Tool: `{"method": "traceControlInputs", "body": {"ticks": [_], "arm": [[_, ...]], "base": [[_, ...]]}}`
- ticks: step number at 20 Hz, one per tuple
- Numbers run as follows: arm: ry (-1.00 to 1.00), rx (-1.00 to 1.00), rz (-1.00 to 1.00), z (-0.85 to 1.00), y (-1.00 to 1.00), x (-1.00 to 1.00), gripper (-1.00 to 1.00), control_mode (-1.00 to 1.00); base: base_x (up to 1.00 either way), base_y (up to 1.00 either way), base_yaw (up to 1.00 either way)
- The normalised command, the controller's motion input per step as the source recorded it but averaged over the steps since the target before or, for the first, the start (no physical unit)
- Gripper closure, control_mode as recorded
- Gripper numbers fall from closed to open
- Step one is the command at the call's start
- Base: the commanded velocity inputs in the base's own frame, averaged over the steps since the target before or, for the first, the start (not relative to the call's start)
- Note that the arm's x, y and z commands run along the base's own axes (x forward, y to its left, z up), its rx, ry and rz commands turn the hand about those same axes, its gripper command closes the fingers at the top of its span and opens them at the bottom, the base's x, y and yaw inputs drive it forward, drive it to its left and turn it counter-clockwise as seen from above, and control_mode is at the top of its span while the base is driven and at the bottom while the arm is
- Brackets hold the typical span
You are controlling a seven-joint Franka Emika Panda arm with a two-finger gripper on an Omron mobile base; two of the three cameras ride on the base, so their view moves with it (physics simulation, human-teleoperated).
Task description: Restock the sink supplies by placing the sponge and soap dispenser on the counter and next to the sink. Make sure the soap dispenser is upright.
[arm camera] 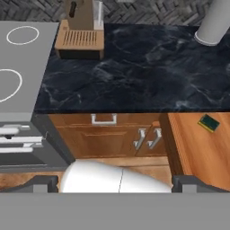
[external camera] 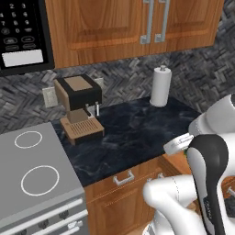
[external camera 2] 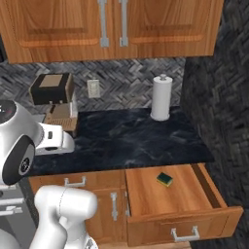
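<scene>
The sponge [external camera 2: 165, 179], yellow with a dark green top, lies flat in an open wooden drawer [external camera 2: 185, 204] below the counter's right end; the hand view shows the sponge [arm camera: 209, 122] at its right. The dark marbled counter [external camera 2: 131, 138] runs from the stovetop to the right wall. My gripper [arm camera: 116, 184] is open, its two dark fingertips [arm camera: 45, 182] spread wide with nothing between them. It hangs out in front of the cabinets, left of the drawer and well apart from the sponge. The soap dispenser and the sink are out of view.
A wooden coffee machine [external camera: 79, 108] stands at the counter's back left, and a white paper-towel roll [external camera: 160, 86] at the back right. The grey stovetop [external camera: 32, 174] adjoins on the left. Wall cabinets [external camera 2: 112, 24] and a microwave [external camera: 23, 32] hang above. A dark wall [external camera 2: 219, 107] closes the right side.
</scene>
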Motion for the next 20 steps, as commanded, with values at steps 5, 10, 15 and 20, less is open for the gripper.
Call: {"method": "traceControlInputs", "body": {"ticks": [5, 10, 15, 20], "arm": [[0.00, 0.00, 0.00, 0.00, 0.00, 0.00, -1.00, 1.00], [0.00, 0.01, 0.02, -0.08, -0.18, 0.10, -1.00, -1.00], [0.00, 0.05, 0.02, -0.16, -0.74, 0.25, -1.00, -1.00], [0.00, 0.05, 0.00, -0.38, -1.00, 0.00, -1.00, -1.00]], "base": [[0.25, -0.07, 0.04], [0.07, -0.19, 0.02], [0.00, 0.00, 0.00], [0.00, 0.00, 0.00]]}}
